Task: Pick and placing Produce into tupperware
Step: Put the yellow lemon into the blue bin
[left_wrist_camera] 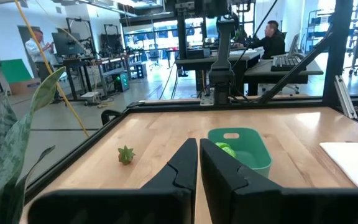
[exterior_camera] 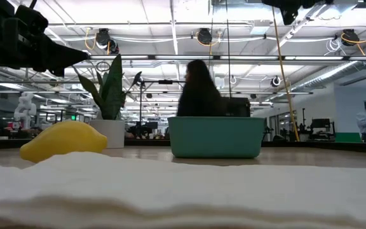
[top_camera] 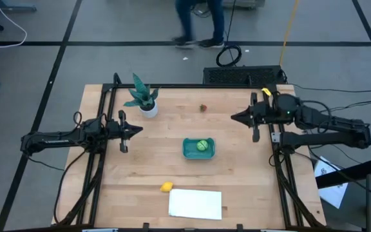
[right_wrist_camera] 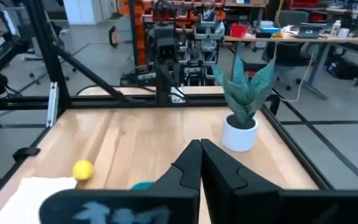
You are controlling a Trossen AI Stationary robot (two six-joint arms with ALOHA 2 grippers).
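While both arms are held above the sides of the table, the wooden table top [top_camera: 237, 187] is seen from above as a pale plank surface inside a dark metal frame. The teal tupperware [top_camera: 198, 149] is placed near the middle of it, and the light green ball [top_camera: 202, 145] is already lying inside. The yellow lemon-like piece [top_camera: 166, 187] is found nearer the front edge, just beside the flat white sheet [top_camera: 195, 203]. The tiny dark red piece [top_camera: 203, 107] is left toward the back, well apart from the container. A potted green plant [top_camera: 143, 98] in a white pot is standing at the back left.

The left gripper [top_camera: 134, 130] is kept over the left part of the table with its fingers [left_wrist_camera: 182, 168] almost pressed together, and nothing is held between them. The right gripper [top_camera: 236, 117] is kept over the right part, its fingers closed fully on nothing.

Around the table a grey floor with dark lines is seen, with cables lying on it, and the legs of a person [top_camera: 200, 22] are visible behind the table. In the low view a large hall with ceiling lights, pipes and desks is shown, and a dark-haired person [exterior_camera: 199, 89] is seen behind the container.
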